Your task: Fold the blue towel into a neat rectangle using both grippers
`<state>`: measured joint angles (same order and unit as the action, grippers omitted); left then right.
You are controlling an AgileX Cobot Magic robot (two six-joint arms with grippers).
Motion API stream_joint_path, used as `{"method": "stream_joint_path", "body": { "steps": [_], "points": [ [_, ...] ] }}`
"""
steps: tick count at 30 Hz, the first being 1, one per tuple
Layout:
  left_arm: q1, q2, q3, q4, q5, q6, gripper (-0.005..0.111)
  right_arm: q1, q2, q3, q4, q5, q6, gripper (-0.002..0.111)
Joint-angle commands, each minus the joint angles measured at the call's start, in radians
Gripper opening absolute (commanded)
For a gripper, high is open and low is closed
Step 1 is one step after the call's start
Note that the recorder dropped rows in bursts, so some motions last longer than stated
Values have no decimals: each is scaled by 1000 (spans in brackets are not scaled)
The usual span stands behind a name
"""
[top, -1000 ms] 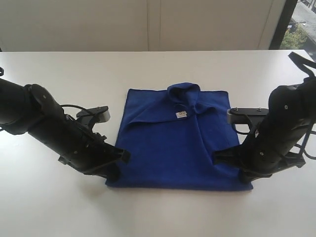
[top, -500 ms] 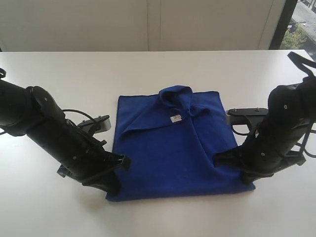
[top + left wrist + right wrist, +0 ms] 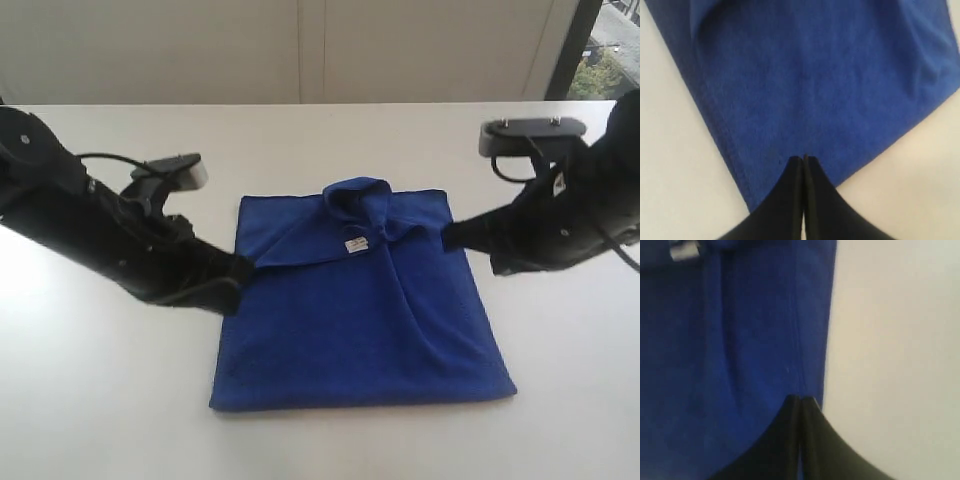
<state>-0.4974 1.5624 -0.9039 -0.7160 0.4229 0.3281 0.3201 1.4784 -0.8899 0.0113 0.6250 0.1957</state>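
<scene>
Left pincer (image 3: 238,272): fully closed, tips pressed together, no cloth seen between them, positioned at the left edge of the blue towel (image 3: 350,320). Right pincer (image 3: 448,236): likewise closed with nothing visibly gripped, at the towel's right edge toward the far end. Towel lies folded between both arms, with the far end bunched, where a small white label (image 3: 354,245) shows, and the near edge straight, on the white desk (image 3: 300,140).

Left end effector (image 3: 803,158): jaws together. Right end effector (image 3: 800,399): jaws together.
</scene>
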Motion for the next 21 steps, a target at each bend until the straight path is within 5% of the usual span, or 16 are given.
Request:
{"method": "stream_joint_path", "body": {
  "steps": [1,6,11,21],
  "points": [
    [-4,12,-109,-40,-35,-25,0,-3,48,-92,46,-80,-19,0],
    [-4,174,-323,-80,18,-50,0,-26,201,-219,238,-61,-158,0],
    [-4,379,-548,-84,102,-109,0,-77,348,-336,620,-15,-478,3],
    [-4,451,-616,-76,100,-128,0,-82,494,-389,761,-48,-595,35]
  ]
}}
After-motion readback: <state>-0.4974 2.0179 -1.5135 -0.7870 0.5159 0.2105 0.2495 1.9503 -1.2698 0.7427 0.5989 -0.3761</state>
